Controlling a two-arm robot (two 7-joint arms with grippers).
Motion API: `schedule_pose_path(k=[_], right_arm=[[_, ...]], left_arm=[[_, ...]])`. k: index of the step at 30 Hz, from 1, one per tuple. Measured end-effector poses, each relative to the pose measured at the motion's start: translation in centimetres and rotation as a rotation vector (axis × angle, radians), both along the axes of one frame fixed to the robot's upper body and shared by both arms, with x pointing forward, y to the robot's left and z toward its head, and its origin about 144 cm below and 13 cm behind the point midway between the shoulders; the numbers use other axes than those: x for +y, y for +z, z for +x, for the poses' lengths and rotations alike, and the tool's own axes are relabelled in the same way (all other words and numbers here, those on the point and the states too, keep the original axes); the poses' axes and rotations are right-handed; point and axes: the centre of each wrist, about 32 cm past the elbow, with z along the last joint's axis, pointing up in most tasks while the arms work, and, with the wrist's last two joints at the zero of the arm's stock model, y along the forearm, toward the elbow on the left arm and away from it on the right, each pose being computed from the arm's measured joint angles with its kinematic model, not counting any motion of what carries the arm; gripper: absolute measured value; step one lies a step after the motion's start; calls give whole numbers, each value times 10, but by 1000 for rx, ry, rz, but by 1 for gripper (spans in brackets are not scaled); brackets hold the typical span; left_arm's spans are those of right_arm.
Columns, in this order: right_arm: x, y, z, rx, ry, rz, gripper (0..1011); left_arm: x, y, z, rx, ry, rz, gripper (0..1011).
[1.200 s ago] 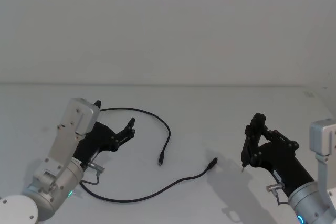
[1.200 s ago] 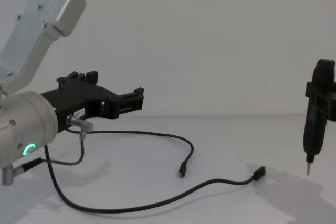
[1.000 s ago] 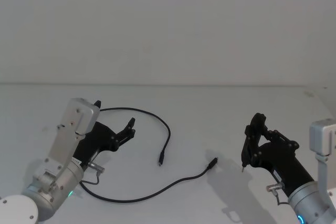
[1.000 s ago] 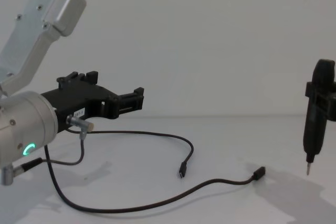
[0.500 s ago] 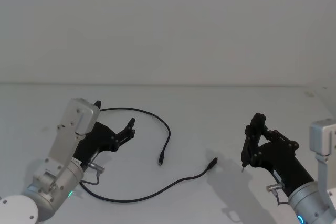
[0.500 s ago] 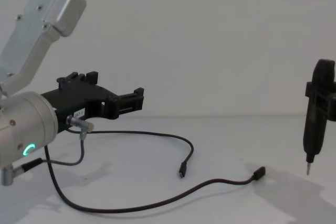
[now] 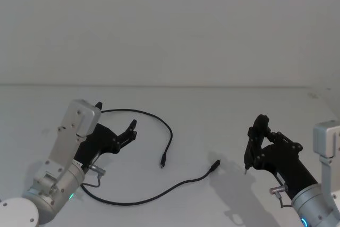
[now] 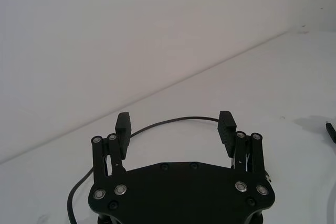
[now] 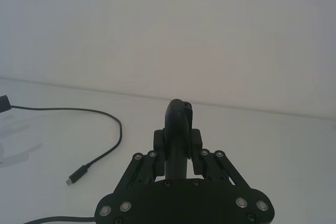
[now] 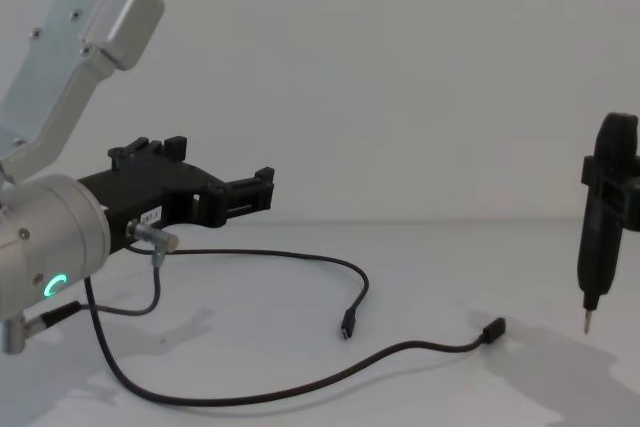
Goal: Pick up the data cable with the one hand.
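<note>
The data cable (image 7: 170, 134) is a long thin black line curving across the white table, with one plug (image 7: 163, 161) mid-table and the other (image 7: 214, 164) to its right. My left gripper (image 7: 116, 115), the hand, hovers open and empty over the cable's left loop. In the left wrist view the cable (image 8: 173, 121) runs on the table beyond the open gripper (image 8: 175, 121). From the chest the cable (image 10: 300, 387) lies below the left gripper (image 10: 222, 165). My right gripper (image 7: 254, 142) stays at the right, shut on a slim black metal-tipped tool (image 10: 600, 227).
A short grey lead with silver plugs (image 7: 93, 176) hangs from my left wrist, just above the cable's left end. The white table (image 7: 212, 110) meets a plain white wall behind. The right wrist view shows the cable's plug (image 9: 79, 174) well off from the held tool (image 9: 178, 129).
</note>
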Motion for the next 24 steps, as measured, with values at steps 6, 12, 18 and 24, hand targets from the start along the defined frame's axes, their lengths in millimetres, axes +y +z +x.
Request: schedule_pose_path(k=[6, 12, 18, 24], right_arm=[[0, 0, 0, 0, 0, 0, 279], [0, 0, 0, 0, 0, 0, 279], [0, 0, 0, 0, 0, 0, 279], [0, 0, 0, 0, 0, 0, 279]], left_arm=[[0, 0, 0, 0, 0, 0, 1001], [0, 1, 1, 3, -12, 4, 1001], [0, 3, 0, 25, -66, 20, 1001], [1, 6, -2, 55, -130, 34, 1001]])
